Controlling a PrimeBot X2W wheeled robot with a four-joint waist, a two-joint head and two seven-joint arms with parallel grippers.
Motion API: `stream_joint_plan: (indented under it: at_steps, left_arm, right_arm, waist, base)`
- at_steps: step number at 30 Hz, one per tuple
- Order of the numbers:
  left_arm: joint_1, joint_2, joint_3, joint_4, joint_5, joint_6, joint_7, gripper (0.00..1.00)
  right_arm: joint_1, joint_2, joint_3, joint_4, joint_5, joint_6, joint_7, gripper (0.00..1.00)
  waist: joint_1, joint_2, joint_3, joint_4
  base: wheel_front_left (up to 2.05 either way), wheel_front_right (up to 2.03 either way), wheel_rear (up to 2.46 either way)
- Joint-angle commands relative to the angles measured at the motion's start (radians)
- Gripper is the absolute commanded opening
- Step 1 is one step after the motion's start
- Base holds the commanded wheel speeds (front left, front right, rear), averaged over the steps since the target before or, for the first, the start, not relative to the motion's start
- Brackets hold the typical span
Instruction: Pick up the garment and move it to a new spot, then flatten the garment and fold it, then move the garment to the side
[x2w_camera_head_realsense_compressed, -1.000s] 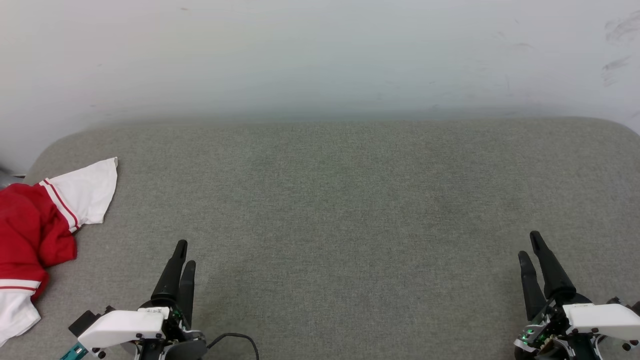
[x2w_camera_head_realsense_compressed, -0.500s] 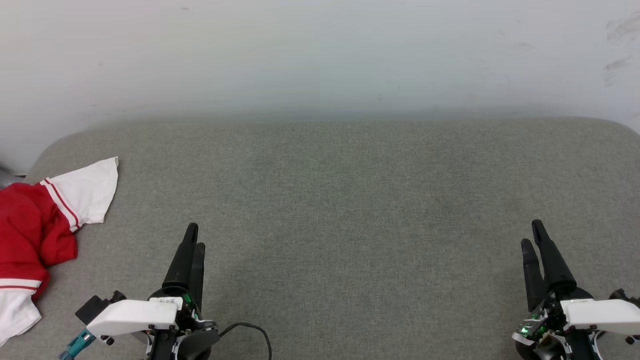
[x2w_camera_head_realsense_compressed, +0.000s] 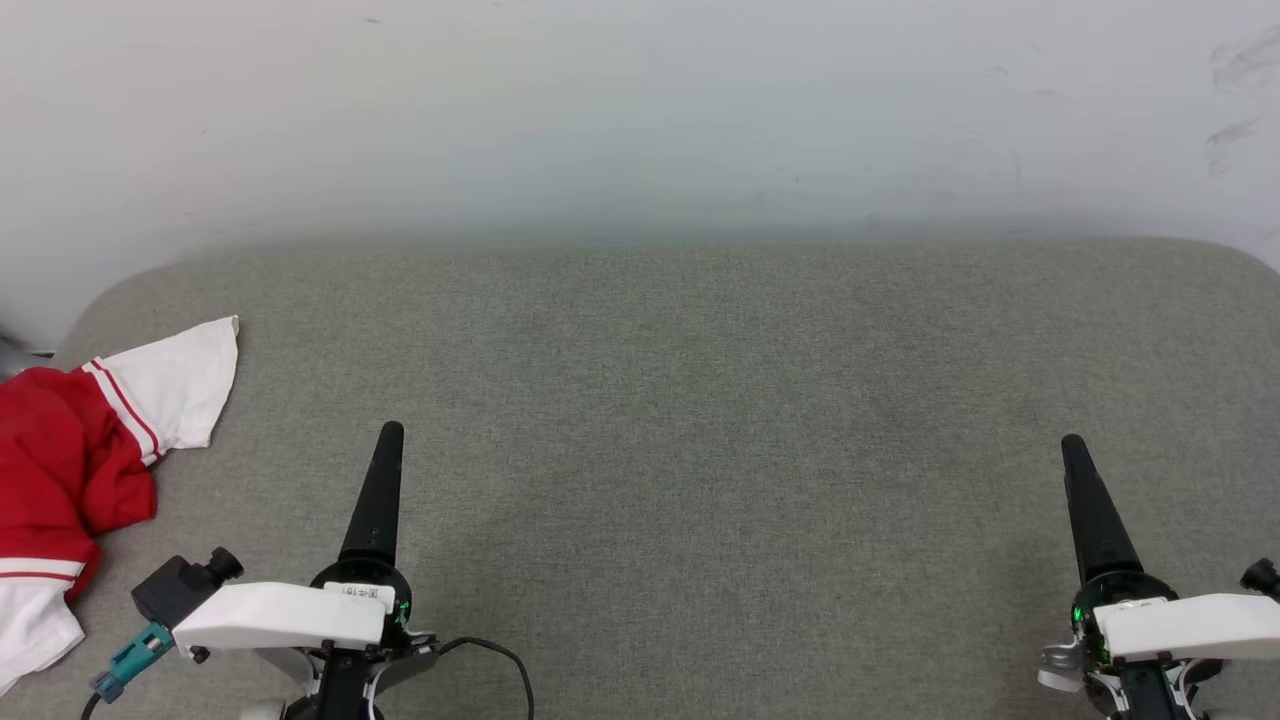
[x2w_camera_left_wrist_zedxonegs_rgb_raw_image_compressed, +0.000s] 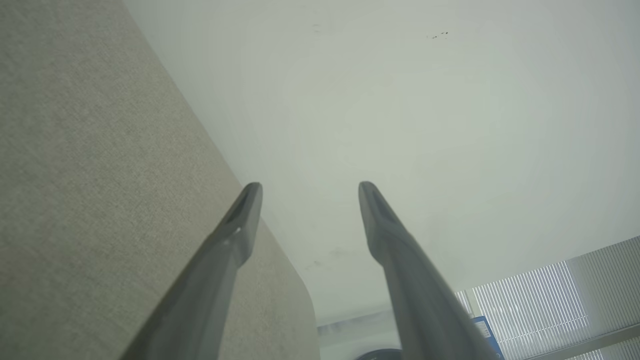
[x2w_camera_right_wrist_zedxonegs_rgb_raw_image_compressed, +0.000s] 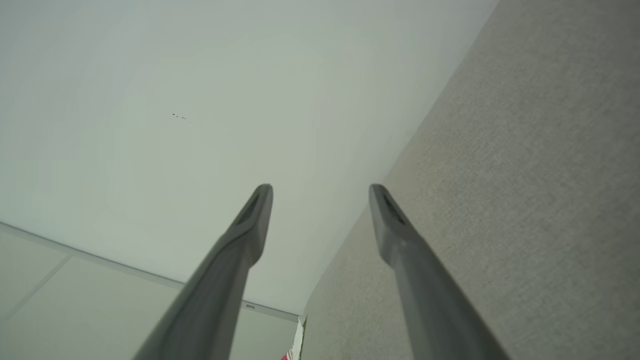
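The red garment (x2w_camera_head_realsense_compressed: 60, 470) lies crumpled at the far left edge of the grey table (x2w_camera_head_realsense_compressed: 700, 400), a white sleeve with red stripes spread toward the wall. A sliver of the garment (x2w_camera_right_wrist_zedxonegs_rgb_raw_image_compressed: 295, 347) peeks in at the bottom of the right wrist view. My left gripper (x2w_camera_head_realsense_compressed: 390, 432) hovers over the table at the lower left, to the right of the garment and apart from it. In the left wrist view that left gripper (x2w_camera_left_wrist_zedxonegs_rgb_raw_image_compressed: 310, 187) stands open and empty. My right gripper (x2w_camera_head_realsense_compressed: 1072, 445) is at the lower right; in its own view the right gripper (x2w_camera_right_wrist_zedxonegs_rgb_raw_image_compressed: 320, 190) is open and empty too.
A pale wall (x2w_camera_head_realsense_compressed: 640, 110) runs right behind the table's far edge. The table has rounded corners. A black cable (x2w_camera_head_realsense_compressed: 490, 655) loops from the left wrist near the front edge. Window blinds (x2w_camera_left_wrist_zedxonegs_rgb_raw_image_compressed: 550, 295) show in the left wrist view.
Both arms have rolled about their wrists and crept forward, so each gripper now shows edge-on as a single finger in the head view. The garment has stayed put.
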Motion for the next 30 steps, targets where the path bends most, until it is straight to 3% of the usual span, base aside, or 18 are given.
stream_joint_plan:
  at_steps: [1, 17, 30]
  left_arm:
    - [-0.020, 0.003, 0.007, -0.028, 0.049, -0.002, -0.009, 1.00]
    - [0.009, -0.003, -0.016, -0.048, 0.481, -0.003, -0.062, 1.00]
    - [0.013, 0.011, -0.030, -0.022, 0.730, -0.003, -0.096, 1.00]
  right_arm:
    - [-0.005, -0.007, -0.001, -0.021, -0.063, 0.000, -0.009, 1.00]
    - [0.004, 0.011, -0.024, -0.057, -0.592, 0.000, -0.062, 1.00]
    - [0.020, 0.001, -0.014, -0.098, -0.872, 0.000, -0.031, 1.00]
  waist:
    - [0.0000, 0.0000, -0.001, 0.000]
    - [0.0000, 0.0000, -0.006, 0.000]
    - [0.0000, 0.0000, -0.005, -0.003]
  base:
    - [0.00, 0.00, 0.00]
    - [0.00, 0.00, 0.00]
    - [0.00, 0.00, 0.00]
